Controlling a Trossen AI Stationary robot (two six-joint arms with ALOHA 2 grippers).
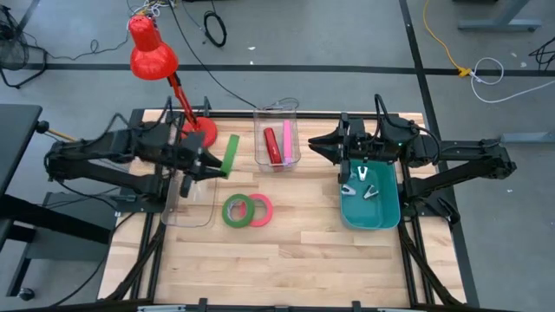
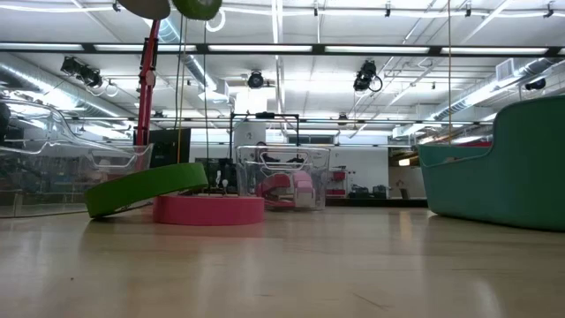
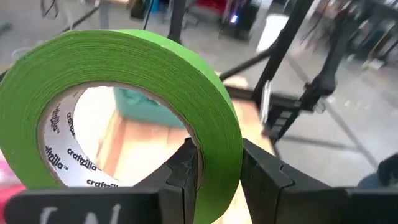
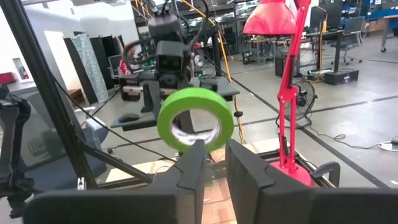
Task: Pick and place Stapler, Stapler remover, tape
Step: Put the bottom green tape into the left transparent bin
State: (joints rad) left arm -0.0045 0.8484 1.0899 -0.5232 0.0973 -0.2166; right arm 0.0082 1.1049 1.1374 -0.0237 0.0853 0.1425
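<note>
My left gripper [image 1: 217,166] is raised over the table's left half and is shut on a green ring of tape [image 1: 230,154], which shows large in the left wrist view [image 3: 155,68]. A second green ring [image 1: 235,211] leans with its edge on a pink-red ring [image 1: 261,210] that lies flat on the wood at the table's middle. A red stapler [image 1: 270,143] lies in a clear box [image 1: 277,162] at the far middle. Staple removers [image 1: 366,187] lie in a teal bin [image 1: 373,217] on the right. My right gripper [image 1: 314,147] hovers by the bin's far end, fingers slightly apart, with nothing between them [image 4: 211,158]. My left gripper pinches the wall of the green ring [image 3: 217,180], one finger inside the hole [image 3: 184,169] and the other on the outer face [image 3: 264,177]. The fingers come nearly level from the table's left. The ring stands on edge, lifted clear of the table.
A red desk lamp [image 1: 154,54] stands at the far left, its base [image 1: 201,132] just behind the left arm. A clear empty box [image 1: 191,208] sits below the left gripper. Bare wood [image 1: 286,260] lies toward the near edge.
</note>
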